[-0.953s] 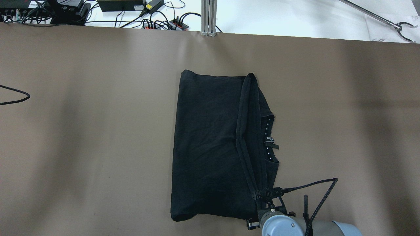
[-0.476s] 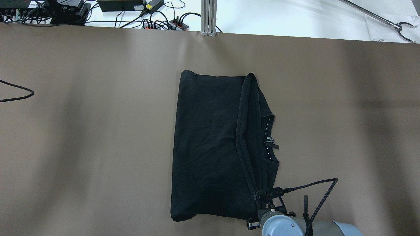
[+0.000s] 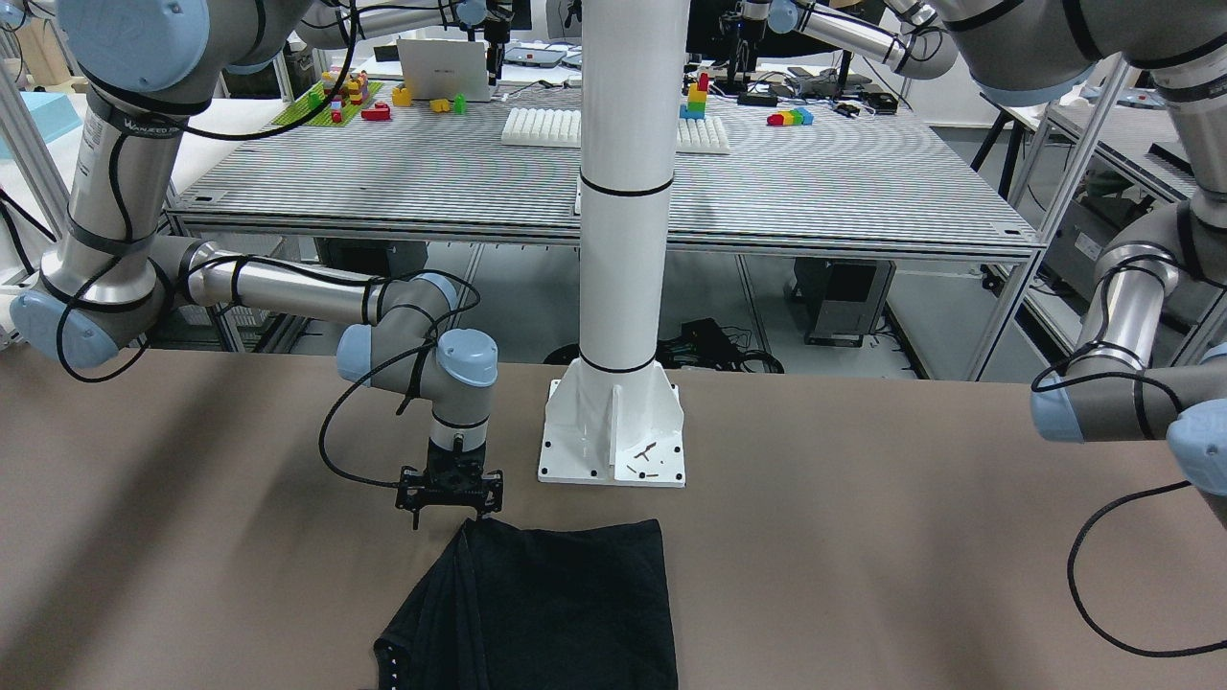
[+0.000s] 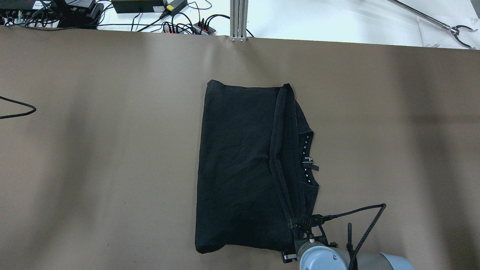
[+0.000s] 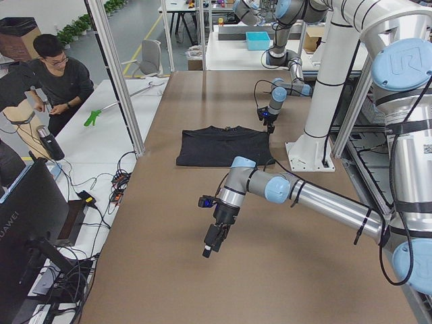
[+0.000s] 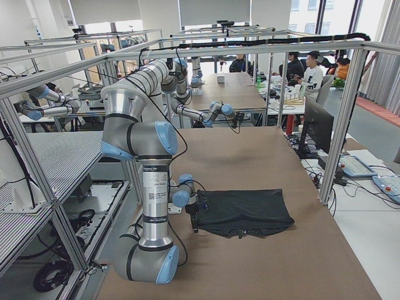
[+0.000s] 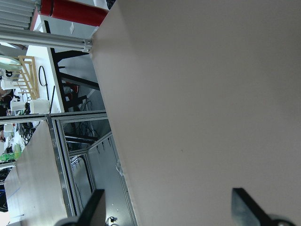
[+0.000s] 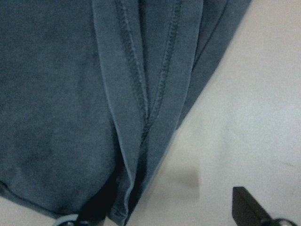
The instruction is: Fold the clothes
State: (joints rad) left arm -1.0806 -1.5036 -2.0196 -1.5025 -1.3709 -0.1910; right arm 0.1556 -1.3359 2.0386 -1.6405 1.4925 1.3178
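Observation:
The black garment (image 4: pixel 240 165) lies folded flat mid-table, with a hemmed flap along its right side and the collar label showing. It also shows in the front view (image 3: pixel 566 604) and fills much of the right wrist view (image 8: pixel 70 94). My right gripper (image 4: pixel 300 225) hangs over the garment's near right corner, also seen from the front (image 3: pixel 451 494). Its fingers are spread, one fingertip (image 8: pixel 94 214) over the hem and the other over bare table. My left gripper (image 7: pixel 171 209) is open and empty above bare table, far left of the garment (image 5: pixel 212 239).
The white pillar (image 3: pixel 623 240) stands on its base plate (image 3: pixel 613 450) just behind the garment's near edge. The left arm's cable (image 4: pixel 18 110) loops in at the overhead view's left edge. A person (image 5: pixel 54 74) stands beyond the table's far side.
The left arm's cable loop at the overhead view's left edge shifted slightly. The right gripper and the garment have not moved.

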